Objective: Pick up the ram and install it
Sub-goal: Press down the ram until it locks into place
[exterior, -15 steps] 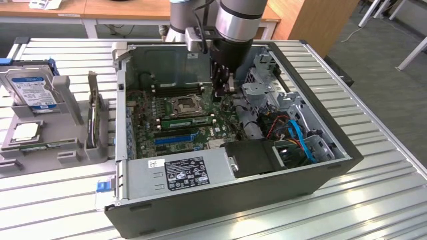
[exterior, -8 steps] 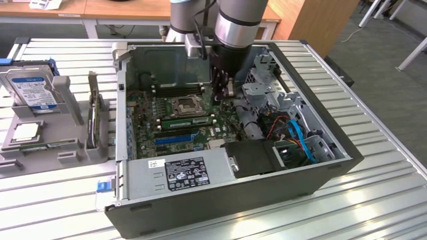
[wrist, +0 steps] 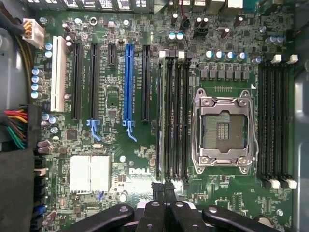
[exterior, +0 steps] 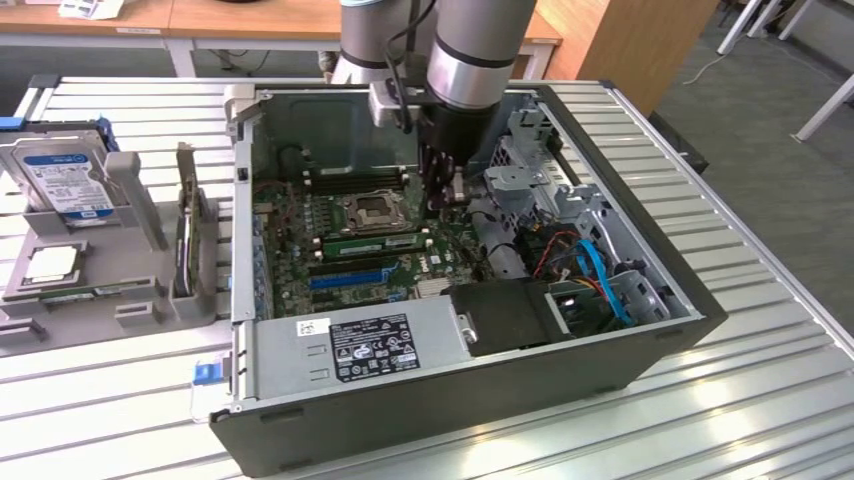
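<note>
The gripper (wrist: 164, 191), jaws clenched on nothing discernible, was seen poised above the motherboard (wrist: 116, 159) inside the opened computer case (exterior: 400, 400).

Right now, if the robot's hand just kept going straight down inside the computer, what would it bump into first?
Probably the motherboard, near the end of the black memory slots beside the empty processor socket. The shut hand hangs above them; depth is hard to judge.

The computer case (exterior: 627, 350) is matt dark-grey sheet metal, resting on a ribbed, bright metal table (exterior: 747, 420). The motherboard (wrist: 120, 159) is glossy green laminate carrying black plastic slots (wrist: 176, 121) and a polished metal processor socket frame (wrist: 223, 133).
</note>
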